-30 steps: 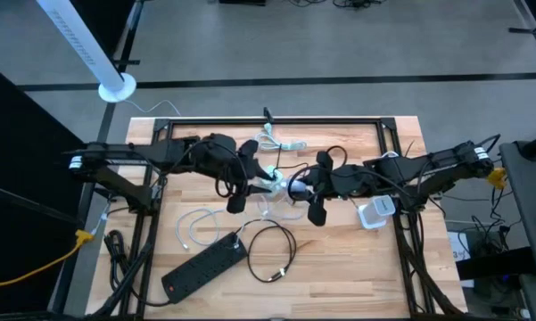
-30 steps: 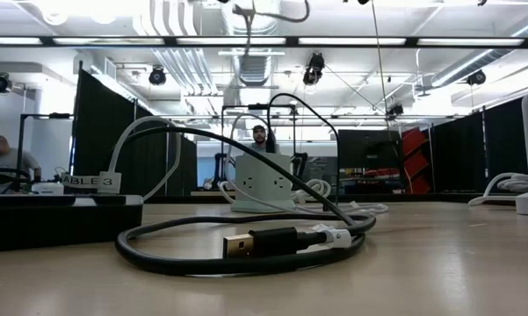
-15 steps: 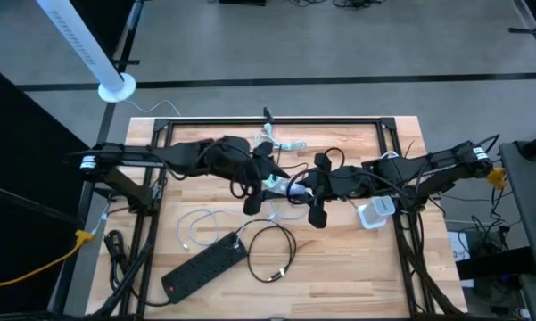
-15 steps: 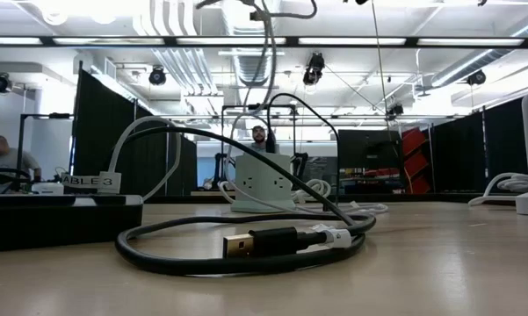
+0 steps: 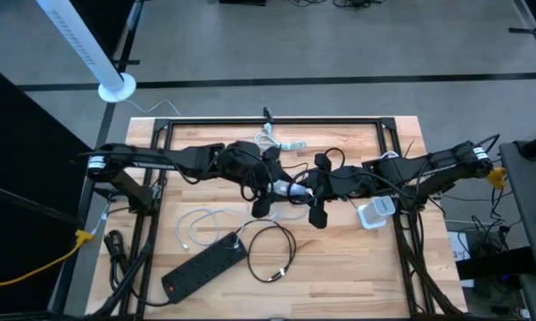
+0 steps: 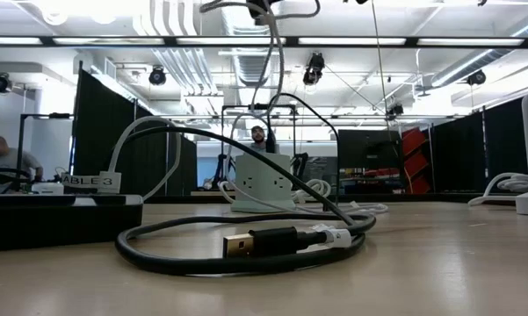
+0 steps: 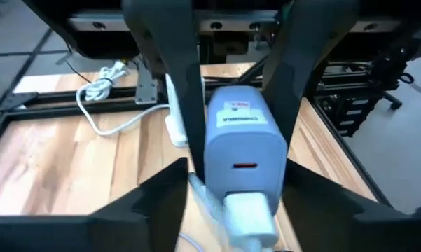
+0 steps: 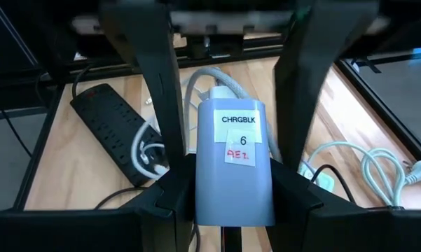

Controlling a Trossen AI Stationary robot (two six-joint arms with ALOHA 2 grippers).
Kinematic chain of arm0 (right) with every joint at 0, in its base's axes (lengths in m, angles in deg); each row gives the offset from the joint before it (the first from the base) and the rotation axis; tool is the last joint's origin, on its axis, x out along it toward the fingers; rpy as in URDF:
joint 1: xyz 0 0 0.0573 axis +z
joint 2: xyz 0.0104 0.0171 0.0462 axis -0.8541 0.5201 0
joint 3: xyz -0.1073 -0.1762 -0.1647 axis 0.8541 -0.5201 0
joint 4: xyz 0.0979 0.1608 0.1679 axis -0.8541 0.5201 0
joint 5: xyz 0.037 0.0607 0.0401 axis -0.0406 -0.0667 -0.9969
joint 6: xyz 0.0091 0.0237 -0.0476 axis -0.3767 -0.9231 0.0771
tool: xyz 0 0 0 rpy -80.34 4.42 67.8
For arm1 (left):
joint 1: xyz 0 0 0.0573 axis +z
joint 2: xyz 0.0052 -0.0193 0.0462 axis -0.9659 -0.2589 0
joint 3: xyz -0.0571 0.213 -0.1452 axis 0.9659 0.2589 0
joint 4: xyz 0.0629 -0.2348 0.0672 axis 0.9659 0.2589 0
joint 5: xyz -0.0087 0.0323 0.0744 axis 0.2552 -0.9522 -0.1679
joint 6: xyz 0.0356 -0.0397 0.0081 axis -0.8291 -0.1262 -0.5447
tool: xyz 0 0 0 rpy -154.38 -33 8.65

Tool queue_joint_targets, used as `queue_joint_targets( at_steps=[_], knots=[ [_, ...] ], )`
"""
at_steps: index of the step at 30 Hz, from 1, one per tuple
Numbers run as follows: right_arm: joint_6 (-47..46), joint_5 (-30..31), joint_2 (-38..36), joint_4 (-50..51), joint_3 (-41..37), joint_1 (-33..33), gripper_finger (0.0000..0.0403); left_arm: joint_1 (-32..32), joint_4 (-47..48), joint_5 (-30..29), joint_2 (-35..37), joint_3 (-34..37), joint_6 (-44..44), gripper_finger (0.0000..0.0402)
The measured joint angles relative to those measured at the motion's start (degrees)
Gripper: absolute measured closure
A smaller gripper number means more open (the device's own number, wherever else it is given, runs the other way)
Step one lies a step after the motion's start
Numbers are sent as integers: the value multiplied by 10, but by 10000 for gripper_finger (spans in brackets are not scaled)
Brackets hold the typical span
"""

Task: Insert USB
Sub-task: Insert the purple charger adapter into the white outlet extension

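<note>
Between the right gripper's fingers [image 8: 161, 105] sat a pale charger block [image 8: 235, 168] with a white label that read "CHRGBLK" over "6", and red handwriting beneath that looked like "AE2". The block [image 7: 242, 140] between the left gripper's fingers [image 7: 185, 105] bore a label too blurred to read. In the low view a white sign [image 6: 90, 181] read "ABLE 3", its start hidden.

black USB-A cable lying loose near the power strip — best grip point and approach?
Grip the black USB cable on its moulded plug body behind the gold connector, from above, fingers across its width. It lies flat on the table with the metal tip exposed, which should stay clear for insertion.
</note>
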Motion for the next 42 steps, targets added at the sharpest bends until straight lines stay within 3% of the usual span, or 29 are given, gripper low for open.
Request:
queue_joint_targets(
  at_steps=[2,15,24,34,42],
  knots=[
    [-1,1,0,2,0,0,287,0,0,14,-1,0,1,245],
    [0,0,-1,-6,1,0,287,1,10,31,18,-4,-1,247],
    [-12,-8,0,31,-2,0,287,-1,-19,34,29,-9,4,135],
    [-14,-9,0,23,-1,5,287,-1,-14,12,28,-8,1,130],
    [46,-9,-3,-10,-1,8,287,-1,-13,2,28,-3,12,130]
  ],
)
